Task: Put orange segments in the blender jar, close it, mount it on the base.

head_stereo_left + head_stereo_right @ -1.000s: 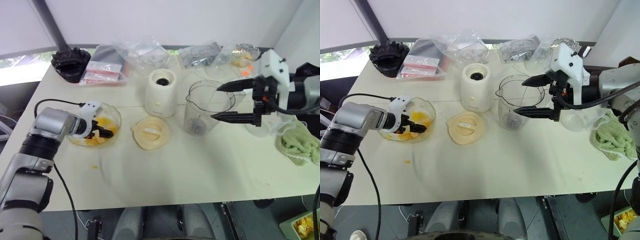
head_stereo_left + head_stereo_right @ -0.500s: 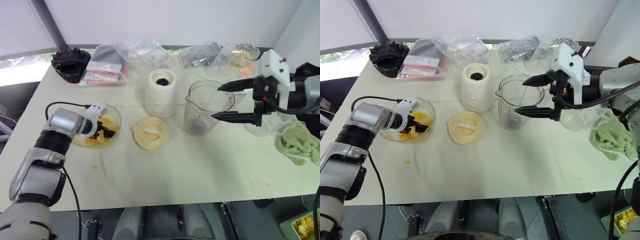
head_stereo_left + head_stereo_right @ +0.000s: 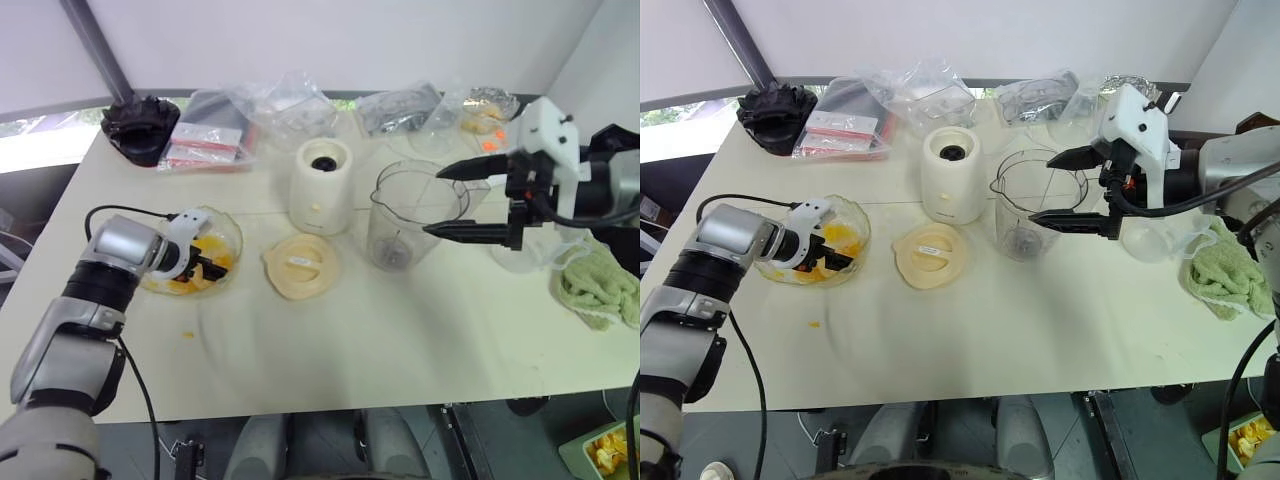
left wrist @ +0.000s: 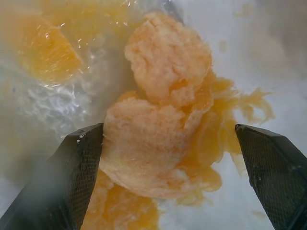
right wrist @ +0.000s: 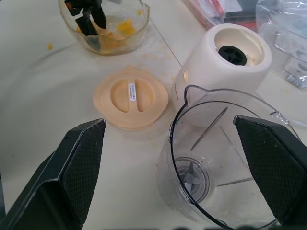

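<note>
Orange segments lie piled in a shallow glass bowl at the table's left. My left gripper reaches down into the bowl, open, one finger on each side of the pulpy pieces without closing on them. The clear blender jar stands upright right of centre, with nothing in it but its dark blade hub. The cream base stands just left of the jar, socket up. My right gripper hovers open over the jar's right rim, holding nothing.
A flat cream lid lies between bowl and jar. A loose orange bit sits on the table in front of the bowl. Plastic bags and a black object line the back edge. A green towel lies far right.
The left forearm has shifted slightly while its gripper stays in the bowl over the segments. The right gripper has kept still.
</note>
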You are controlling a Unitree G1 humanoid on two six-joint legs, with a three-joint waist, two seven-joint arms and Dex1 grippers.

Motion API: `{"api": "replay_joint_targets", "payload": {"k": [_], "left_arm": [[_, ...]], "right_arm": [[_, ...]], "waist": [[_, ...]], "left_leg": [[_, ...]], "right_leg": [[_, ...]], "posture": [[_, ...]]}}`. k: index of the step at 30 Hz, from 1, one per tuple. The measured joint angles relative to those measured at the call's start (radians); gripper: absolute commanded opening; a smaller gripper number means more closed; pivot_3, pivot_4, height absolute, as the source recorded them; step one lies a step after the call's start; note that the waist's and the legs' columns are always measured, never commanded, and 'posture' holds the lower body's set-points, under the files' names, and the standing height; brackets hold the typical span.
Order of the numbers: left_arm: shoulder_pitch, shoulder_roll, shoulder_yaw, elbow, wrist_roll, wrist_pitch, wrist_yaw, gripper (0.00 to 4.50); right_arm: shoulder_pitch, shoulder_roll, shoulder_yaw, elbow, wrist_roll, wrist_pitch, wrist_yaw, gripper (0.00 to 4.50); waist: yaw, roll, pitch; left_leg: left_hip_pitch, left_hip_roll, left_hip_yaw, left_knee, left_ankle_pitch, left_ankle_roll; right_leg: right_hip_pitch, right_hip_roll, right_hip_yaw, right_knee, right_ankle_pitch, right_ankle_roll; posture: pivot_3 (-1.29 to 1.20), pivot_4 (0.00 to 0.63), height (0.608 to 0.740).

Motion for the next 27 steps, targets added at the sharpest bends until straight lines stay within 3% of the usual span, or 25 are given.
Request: {"api": "replay_joint_targets", "payload": {"k": [9, 13, 19, 27], "left_arm": [[0.012, 0.001, -0.015, -0.025, 0.034, -0.027, -0.003, 4.5], [0.017, 0.0, -0.023, -0.025, 0.047, -0.045, -0.011, 3.17], [0.033, -0.001, -0.028, -0.032, 0.059, -0.057, -0.03, 0.08], [0.037, -0.003, -0.027, -0.04, 0.066, -0.057, -0.039, 0.03]], "right_arm": [[0.0, 0.003, 0.0, 0.0, -0.005, -0.001, -0.013, 4.45], [0.0, 0.003, 0.0, 0.0, -0.005, -0.001, -0.02, 4.5], [0.002, 0.003, 0.0, -0.001, -0.005, -0.001, -0.024, 4.5], [0.004, 0.003, 0.0, -0.002, -0.004, -0.001, -0.031, 4.5]], "waist": [[0.001, 0.0, 0.0], [0.001, 0.0, 0.0], [0.001, 0.0, 0.0], [-0.001, 0.0, 0.0]], "left_leg": [[0.0, 0.0, 0.0, 0.0, 0.0, 0.0], [0.0, 0.0, 0.0, 0.0, 0.0, 0.0], [0.0, 0.0, 0.0, 0.001, 0.0, 0.0], [0.001, 0.0, 0.0, 0.001, 0.0, 0.0]], "right_leg": [[0.0, 0.0, 0.0, 0.0, 0.0, 0.0], [0.0, 0.0, 0.0, 0.0, 0.0, 0.0], [0.0, 0.0, 0.0, 0.001, 0.0, 0.0], [0.0, 0.0, 0.0, 0.002, 0.0, 0.0]], "posture": [[0.0, 0.15, 0.74], [0.0, 0.15, 0.74], [0.0, 0.15, 0.74], [0.0, 0.15, 0.74]]}}
